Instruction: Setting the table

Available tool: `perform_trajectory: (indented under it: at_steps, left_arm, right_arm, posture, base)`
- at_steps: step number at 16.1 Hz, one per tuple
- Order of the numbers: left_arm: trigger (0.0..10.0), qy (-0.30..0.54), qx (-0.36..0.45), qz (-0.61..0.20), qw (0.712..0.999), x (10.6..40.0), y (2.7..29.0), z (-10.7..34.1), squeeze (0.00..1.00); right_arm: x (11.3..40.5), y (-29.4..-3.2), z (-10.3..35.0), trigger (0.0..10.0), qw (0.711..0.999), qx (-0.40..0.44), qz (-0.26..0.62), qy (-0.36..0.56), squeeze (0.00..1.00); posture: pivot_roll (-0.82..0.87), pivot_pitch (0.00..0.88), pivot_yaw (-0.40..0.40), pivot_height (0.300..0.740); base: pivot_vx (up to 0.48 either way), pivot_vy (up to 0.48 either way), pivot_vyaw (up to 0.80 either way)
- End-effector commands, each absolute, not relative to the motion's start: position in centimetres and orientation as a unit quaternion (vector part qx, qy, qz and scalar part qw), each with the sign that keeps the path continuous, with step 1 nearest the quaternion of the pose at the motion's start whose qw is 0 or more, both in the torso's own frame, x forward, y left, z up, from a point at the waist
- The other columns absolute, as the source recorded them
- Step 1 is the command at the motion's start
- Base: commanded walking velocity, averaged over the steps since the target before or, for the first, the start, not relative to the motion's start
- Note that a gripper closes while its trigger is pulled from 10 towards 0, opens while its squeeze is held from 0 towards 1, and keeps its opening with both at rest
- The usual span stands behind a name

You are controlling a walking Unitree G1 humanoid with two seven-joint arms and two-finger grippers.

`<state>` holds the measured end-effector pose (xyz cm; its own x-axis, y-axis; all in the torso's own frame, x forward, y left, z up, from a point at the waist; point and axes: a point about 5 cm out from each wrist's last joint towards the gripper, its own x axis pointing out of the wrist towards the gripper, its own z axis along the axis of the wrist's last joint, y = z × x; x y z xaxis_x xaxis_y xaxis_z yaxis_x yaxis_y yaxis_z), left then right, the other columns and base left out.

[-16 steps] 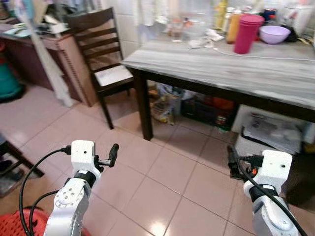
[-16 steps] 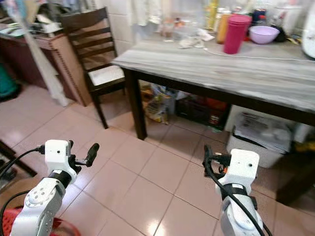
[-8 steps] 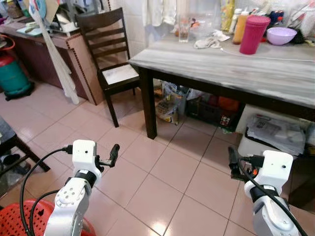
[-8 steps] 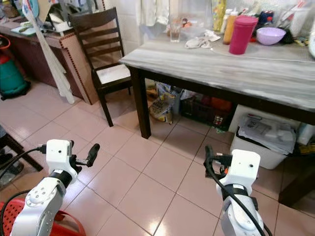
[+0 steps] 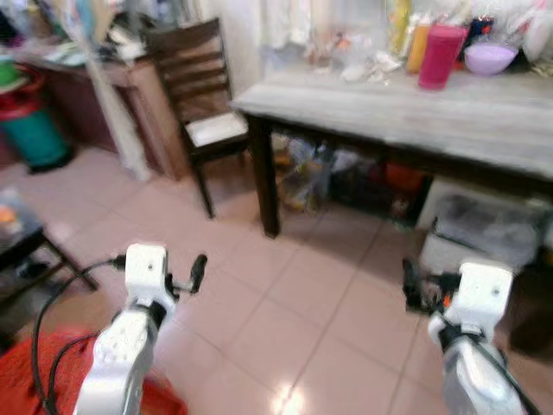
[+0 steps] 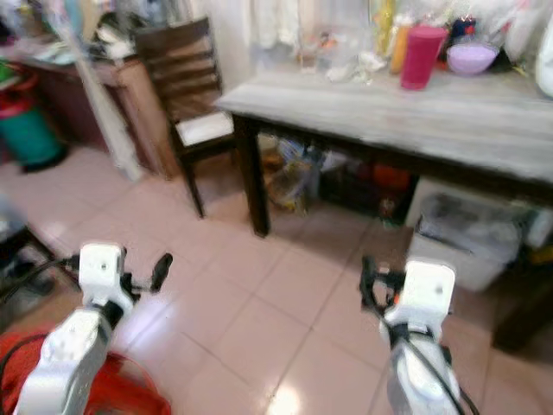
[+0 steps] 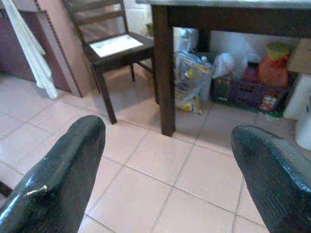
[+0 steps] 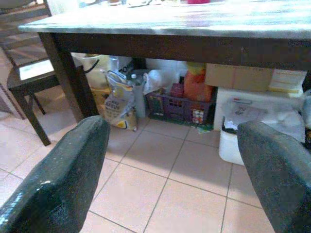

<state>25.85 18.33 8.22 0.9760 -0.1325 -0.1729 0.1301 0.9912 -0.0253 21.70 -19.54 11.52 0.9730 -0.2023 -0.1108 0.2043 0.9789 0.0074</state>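
A grey wood-grain table (image 5: 406,108) on dark legs stands ahead of me. At its far edge are a magenta tumbler (image 5: 440,57), a lilac bowl (image 5: 489,59), an orange bottle (image 5: 417,43), a crumpled cloth (image 5: 359,69) and a clear glass (image 6: 308,54). My left gripper (image 5: 198,270) is held at about table height over the tiled floor, open and empty. My right gripper (image 5: 409,281) is also at about table height over the floor, open with nothing between its fingers (image 8: 63,179). Both point toward the table, well short of it.
A dark wooden chair (image 5: 200,112) stands at the table's left end. Bags, a purple crate (image 8: 182,104) and a white bin (image 5: 484,233) sit under the table. A red basket (image 5: 86,393) lies at my left foot, a teal gas cylinder (image 5: 34,130) far left.
The whole picture has blurred and shifted a little; the camera has moved. Both grippers keep the same pose in front of me.
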Motion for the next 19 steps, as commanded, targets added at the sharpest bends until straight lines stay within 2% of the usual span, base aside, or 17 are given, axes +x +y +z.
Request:
perform_trajectory:
  at_steps: [1,9,12,17,19]
  left_arm:
    - [10.0,0.092,0.001,-0.059,0.994,25.8,18.8,8.1,0.0]
    - [10.0,0.072,-0.021,-0.105,0.992,25.9,18.5,8.9,0.0]
    - [10.0,0.067,-0.034,-0.119,0.99,26.0,18.0,9.2,0.0]
    - [10.0,0.069,-0.038,-0.122,0.989,25.9,17.9,9.2,0.0]
    - [10.0,0.069,-0.042,-0.126,0.989,26.0,17.7,9.3,0.0]
  right_arm:
    - [21.7,-19.5,11.3,10.0,0.992,0.008,-0.108,0.059,0.0]
    - [21.9,-19.9,11.4,10.0,0.99,0.02,-0.122,0.067,0.0]
    - [21.8,-19.9,11.3,10.0,0.99,0.016,-0.119,0.069,0.0]
    - [21.8,-19.8,11.3,10.0,0.991,0.017,-0.115,0.069,0.0]
    - [21.8,-19.9,11.4,10.0,0.991,0.015,-0.114,0.068,0.0]
  posture:
    - [-0.21,0.0,0.105,0.74]
    - [-0.21,0.0,0.11,0.74]
    - [-0.21,0.0,0.11,0.74]
    - [-0.21,0.0,0.107,0.74]
    - [-0.21,0.0,0.104,0.74]
  base:
    - [-0.281,0.0,0.0]
    - [0.0,0.0,0.0]
    - [0.0,-0.084,-0.77]
    - [0.0,-0.361,-0.75]
    - [0.0,-0.373,0.0]
